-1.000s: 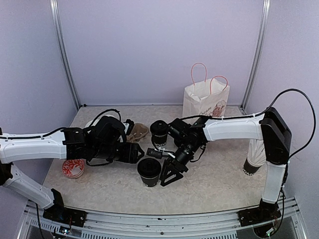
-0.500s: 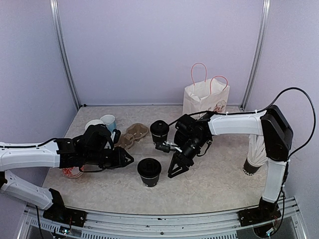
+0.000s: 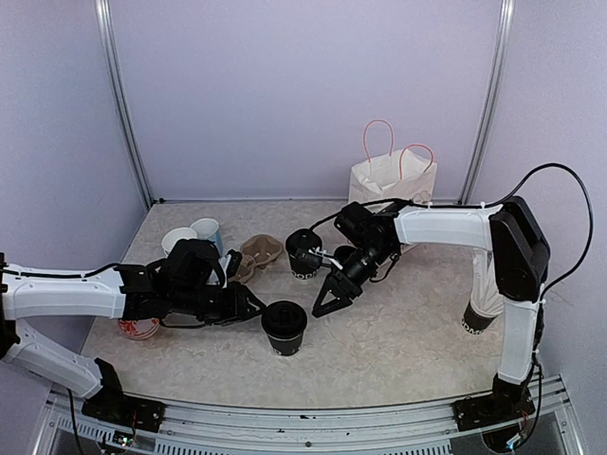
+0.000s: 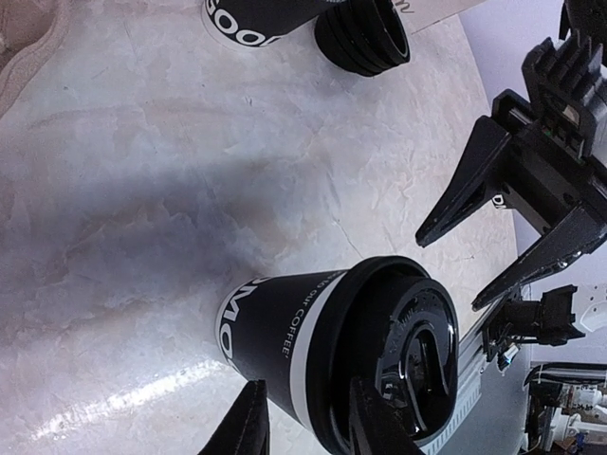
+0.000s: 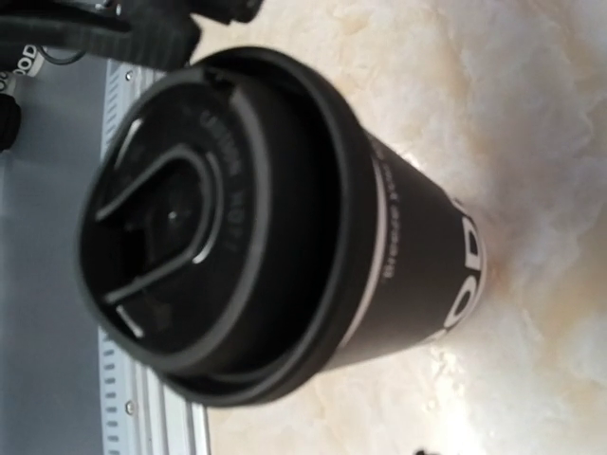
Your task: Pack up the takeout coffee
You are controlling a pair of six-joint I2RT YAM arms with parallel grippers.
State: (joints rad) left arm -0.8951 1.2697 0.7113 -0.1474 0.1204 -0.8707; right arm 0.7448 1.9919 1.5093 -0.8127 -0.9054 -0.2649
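Two lidded black cups upright on the surface (image 3: pixel 408 346), apart: front cup (image 3: pixel 285 329), rear cup (image 3: pixel 303 256). Left hand (image 3: pixel 257 306) low, tips just beside the front cup's left side. Right hand (image 3: pixel 325 307) just right of both, fingers spread, nothing held. Carrier (image 3: pixel 259 254) left of the rear cup; bag (image 3: pixel 389 190) at the back.

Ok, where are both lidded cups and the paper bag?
near lidded cup (image 3: pixel 284 318): top external view, on its lid.
far lidded cup (image 3: pixel 303 244): top external view, on its lid.
paper bag (image 3: pixel 387 195): top external view, on its front face.
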